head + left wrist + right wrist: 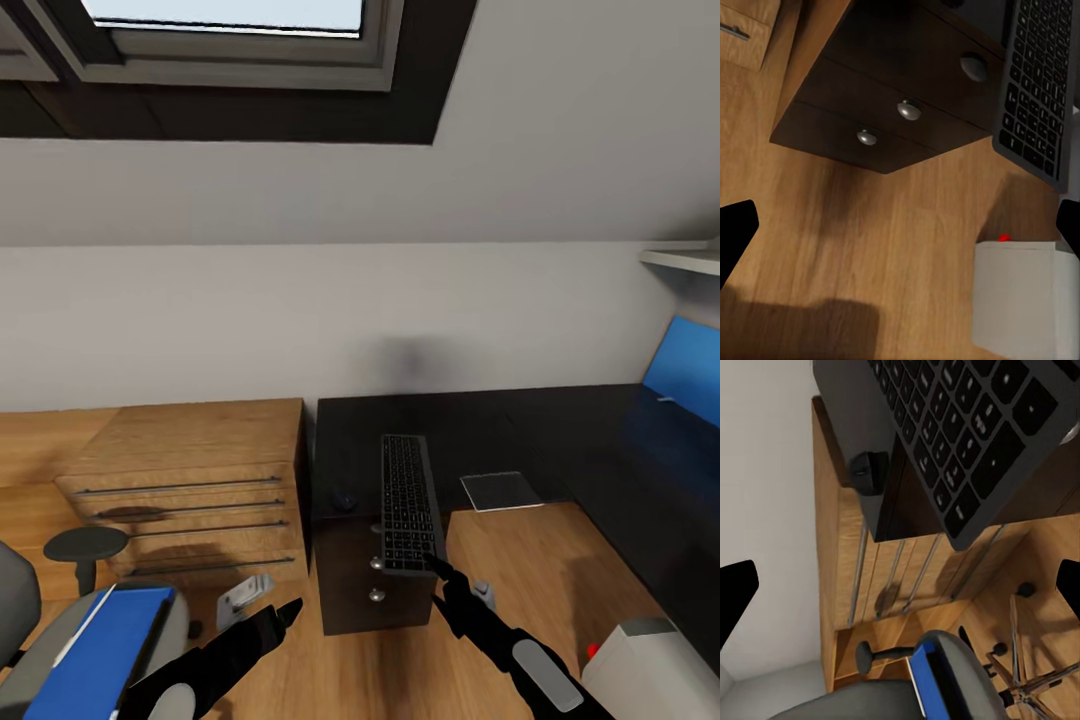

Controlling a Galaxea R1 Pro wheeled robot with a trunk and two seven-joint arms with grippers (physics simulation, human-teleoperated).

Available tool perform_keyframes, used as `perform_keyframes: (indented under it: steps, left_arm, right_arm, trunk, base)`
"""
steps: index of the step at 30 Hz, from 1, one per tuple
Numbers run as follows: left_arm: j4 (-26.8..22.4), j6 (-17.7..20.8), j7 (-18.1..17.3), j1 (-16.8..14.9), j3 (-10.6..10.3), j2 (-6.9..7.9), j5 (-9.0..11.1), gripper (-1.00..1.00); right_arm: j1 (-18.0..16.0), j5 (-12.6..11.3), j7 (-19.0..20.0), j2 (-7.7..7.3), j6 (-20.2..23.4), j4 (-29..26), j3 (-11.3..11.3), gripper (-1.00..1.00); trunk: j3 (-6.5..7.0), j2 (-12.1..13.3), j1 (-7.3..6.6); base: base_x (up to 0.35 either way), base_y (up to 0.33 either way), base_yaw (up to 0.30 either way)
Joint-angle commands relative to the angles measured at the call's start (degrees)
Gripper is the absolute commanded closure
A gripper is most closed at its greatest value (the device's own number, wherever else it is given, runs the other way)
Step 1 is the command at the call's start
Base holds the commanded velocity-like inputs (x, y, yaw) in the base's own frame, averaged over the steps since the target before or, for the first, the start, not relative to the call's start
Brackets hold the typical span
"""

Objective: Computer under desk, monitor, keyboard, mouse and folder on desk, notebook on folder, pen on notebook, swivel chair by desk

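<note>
Head view: keyboard (408, 500) lies lengthwise on the black desk (520, 430) above the drawer unit, its near end hanging past the front edge. Right gripper (440, 572) sits just at that near end; whether a fingertip touches it I cannot tell. Left gripper (285, 612) hangs over the floor, nothing in it. Folder (100, 650) rests on the swivel chair (20, 610) seat, low at the left. Computer (640, 660) stands on the floor at the right, not on the desk. Risk: the overhanging keyboard could tip or slide off if the right gripper nudges it outward; a grip on the thin end alone may let it pivot. Left wrist view adds the silver knobs (909, 110) and the red spot by the computer, fingers spread wide. Right wrist view adds the mouse (868, 471) on the desk beside the keyboard and the chair's chrome base (1035, 682); its jaws are spread too, holding nothing.
</note>
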Motion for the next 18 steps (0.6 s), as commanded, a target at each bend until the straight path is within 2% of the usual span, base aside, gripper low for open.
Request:
perform_keyframes:
  steps: [1,5,10,15,18]
  left_arm:
    - [-0.1,0.0,0.6,0.0,-0.1,0.04,0.6,-1.0]
    - [-0.1,0.0,0.6,0.0,-0.1,0.04,0.6,-1.0]
    - [-0.1,0.0,0.6,0.0,-0.1,0.04,0.6,-1.0]
    - [-0.1,0.0,0.6,0.0,-0.1,0.04,0.6,-1.0]
    - [-0.1,0.0,0.6,0.0,-0.1,0.04,0.6,-1.0]
  right_arm:
    - [0.0,-0.5,0.1,-0.05,0.0,0.0,0.3,-1.0]
    - [0.0,-0.5,0.1,0.08,-1.4,0.0,0.4,-1.0]
    - [0.0,0.0,0.2,0.12,-6.1,0.1,0.5,-1.0]
    - [0.0,3.6,0.2,0.16,-8.4,0.3,0.5,-1.0]
    - [0.0,4.4,0.6,0.06,-8.8,0.4,0.4,-1.0]
  trunk:
    - [-0.25,-0.5,0.24]
    - [-0.97,-2.1,1.12]
    - [-1.87,-4.1,2.22]
    - [-2.76,-6.1,3.31]
    - [-3.3,-7.3,3.97]
  base:
    - [0.0,0.0,0.0]
    - [0.0,0.0,0.0]
    - [0.0,0.0,0.0]
    - [0.0,0.0,0.0]
    - [0.0,0.0,0.0]
